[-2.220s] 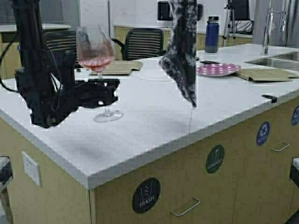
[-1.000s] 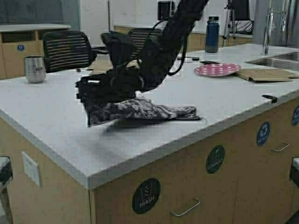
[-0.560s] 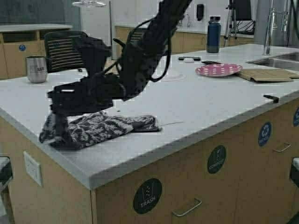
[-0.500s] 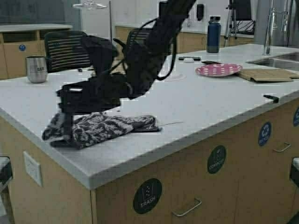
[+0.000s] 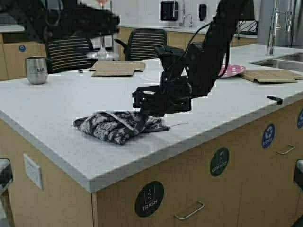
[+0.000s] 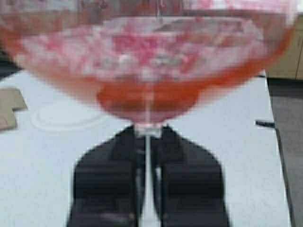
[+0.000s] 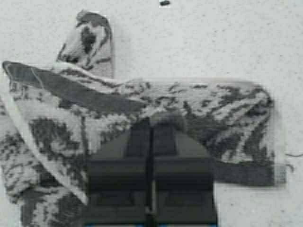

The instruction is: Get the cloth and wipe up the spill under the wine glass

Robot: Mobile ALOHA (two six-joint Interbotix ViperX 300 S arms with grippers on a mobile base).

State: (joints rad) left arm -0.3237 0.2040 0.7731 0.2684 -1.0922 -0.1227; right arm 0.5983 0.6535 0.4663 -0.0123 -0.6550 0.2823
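The cloth (image 5: 110,126), dark with a pale paisley pattern, lies bunched on the white countertop (image 5: 52,101) near its front edge. My right gripper (image 5: 142,108) is low over the cloth's right end and shut on a fold of it. The right wrist view shows the cloth (image 7: 66,109) spread under the closed right gripper (image 7: 151,124). My left gripper (image 5: 106,21) holds the wine glass (image 5: 102,47) raised at the far left, its foot clear above the counter. In the left wrist view the left gripper (image 6: 147,142) is shut on the stem under the wine glass bowl (image 6: 151,61), which holds pinkish-red liquid.
A steel tumbler (image 5: 36,70) stands at the far left. Tan mats (image 5: 116,67) lie at the back, another (image 5: 270,74) by the sink (image 5: 284,59). A pink plate (image 5: 233,70) sits behind my right arm. Chairs (image 5: 147,45) stand beyond the counter.
My right gripper has dragged the cloth a little toward the right, bunching it. My left arm with the raised glass has come into view at the upper left.
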